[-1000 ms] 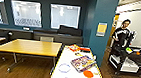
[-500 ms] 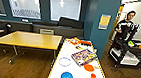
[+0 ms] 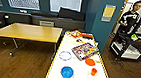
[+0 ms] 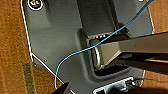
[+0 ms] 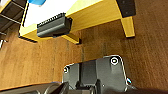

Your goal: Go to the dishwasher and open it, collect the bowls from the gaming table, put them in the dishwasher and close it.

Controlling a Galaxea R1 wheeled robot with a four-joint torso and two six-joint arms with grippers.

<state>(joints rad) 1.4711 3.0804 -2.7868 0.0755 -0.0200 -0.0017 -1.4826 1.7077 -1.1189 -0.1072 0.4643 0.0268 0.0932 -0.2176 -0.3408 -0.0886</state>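
Observation:
The gaming table (image 3: 58, 71), long and white-topped with a yellow edge, runs away from me at centre right in the head view. On it lie a bright blue bowl (image 3: 67, 72) nearest me, a pale bowl with a purplish rim (image 3: 65, 55) behind it, and an orange bowl (image 3: 90, 62) to the right. The right wrist view has the table's yellow edge (image 5: 100, 13), a bit of the blue bowl (image 5: 37, 2), and a dark ribbed object on that edge. A dark bit of my left gripper (image 4: 65, 88) hangs over the robot's base. The dishwasher is out of view.
A small upright orange cup (image 3: 93, 71) and a colourful flat box (image 3: 84, 51) also sit on the white table. A wood-topped table (image 3: 29, 31) stands to the left, a teal pillar (image 3: 105, 22) to the right. A person (image 3: 132, 20) with a control rig stands at far right.
The whole head picture has shifted: the camera has tilted down towards the white table, which now looks larger and more central. The bowls have stayed put.

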